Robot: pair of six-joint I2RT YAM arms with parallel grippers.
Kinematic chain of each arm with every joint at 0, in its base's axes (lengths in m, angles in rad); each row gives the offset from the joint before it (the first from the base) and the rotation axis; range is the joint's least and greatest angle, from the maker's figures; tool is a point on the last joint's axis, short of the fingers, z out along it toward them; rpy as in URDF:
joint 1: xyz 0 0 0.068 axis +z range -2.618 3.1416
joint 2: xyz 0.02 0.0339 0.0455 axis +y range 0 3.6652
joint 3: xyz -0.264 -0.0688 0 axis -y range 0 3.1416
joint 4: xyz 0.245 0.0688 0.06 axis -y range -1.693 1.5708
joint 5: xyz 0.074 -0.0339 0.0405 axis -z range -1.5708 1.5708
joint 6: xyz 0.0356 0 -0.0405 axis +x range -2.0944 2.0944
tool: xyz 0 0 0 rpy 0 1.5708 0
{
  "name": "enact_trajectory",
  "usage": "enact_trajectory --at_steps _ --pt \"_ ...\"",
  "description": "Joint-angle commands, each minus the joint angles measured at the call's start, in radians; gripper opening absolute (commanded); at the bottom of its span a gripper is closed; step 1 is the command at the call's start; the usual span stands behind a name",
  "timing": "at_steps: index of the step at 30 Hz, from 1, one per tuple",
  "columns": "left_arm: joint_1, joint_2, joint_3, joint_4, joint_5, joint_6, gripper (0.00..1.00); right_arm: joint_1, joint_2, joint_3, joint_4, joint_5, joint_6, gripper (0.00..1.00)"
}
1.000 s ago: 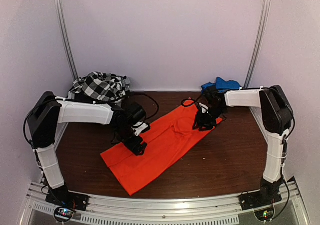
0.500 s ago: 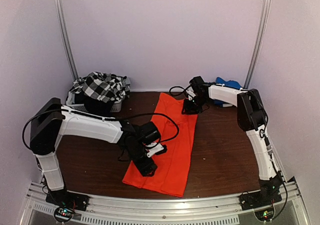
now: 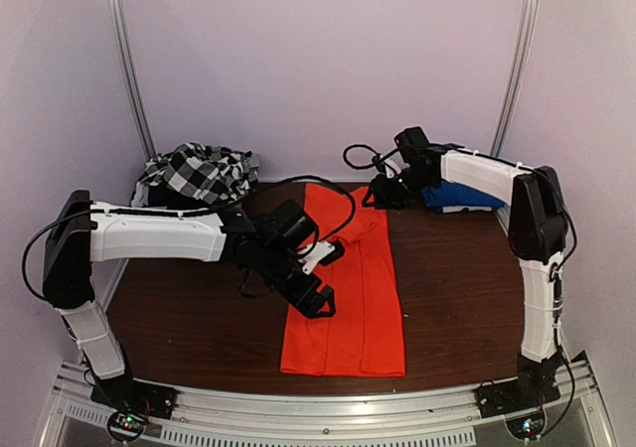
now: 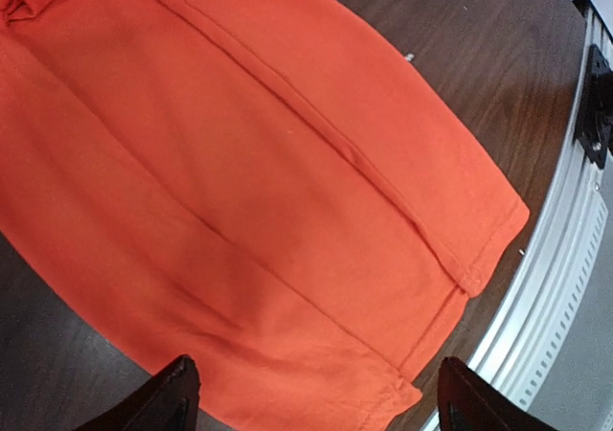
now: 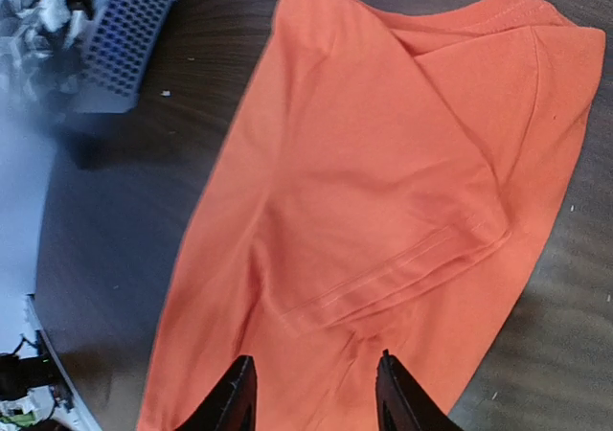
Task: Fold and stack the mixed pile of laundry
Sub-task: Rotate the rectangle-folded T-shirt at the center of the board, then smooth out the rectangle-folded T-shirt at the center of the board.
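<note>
Swung round from its slanted lie of half a second ago, the plain bright orange-red shirt [image 3: 343, 288] now runs straight from the far middle of the dark brown wooden table [image 3: 457, 298] to its near edge. Its hem lies just beside the aluminium rail [image 3: 328, 412]. The left gripper [image 3: 316, 303] has come away from the near hem and now hangs over the shirt's left edge at mid-table. The right gripper [image 3: 381, 194] sits at the shirt's far right corner.

The shirt lies flat in a long narrow strip, its sides turned in along lengthwise folds. In the right wrist view the orange-red shirt [image 5: 383, 182] has a short sleeve folded over its body.

In the left wrist view the left gripper [image 4: 321, 400] has its fingers [image 4: 177, 397] spread wide above the orange-red shirt [image 4: 249, 192], with nothing caught between them. The right gripper [image 5: 311, 397] has its fingers [image 5: 235, 397] partly apart over flat cloth, gripping nothing.

A black-and-white checked garment [image 3: 199, 172] is heaped at the far left in a small white slatted plastic basket [image 5: 129, 43], well apart from the shirt. A bright blue cloth [image 3: 462, 197] lies at the far right, under the right arm.
</note>
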Motion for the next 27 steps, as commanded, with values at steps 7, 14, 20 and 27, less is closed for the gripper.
enact_trajectory --at_steps 7,14,20,27 --pt "0.128 -0.027 -0.095 0.099 -0.065 -0.118 0.74 0.078 -0.423 -0.622 0.252 -0.150 0.200 0.33" --pt "0.131 -0.049 -0.177 0.201 -0.006 -0.217 0.71 0.218 -0.482 -0.735 0.231 -0.059 0.328 0.30" --pt "0.157 -0.133 -0.234 0.230 0.003 -0.274 0.72 0.278 -0.423 -0.668 0.160 0.161 0.402 0.31" --pt "0.153 -0.277 -0.305 0.307 -0.022 -0.222 0.74 0.266 -0.289 -0.470 0.048 0.304 0.375 0.31"
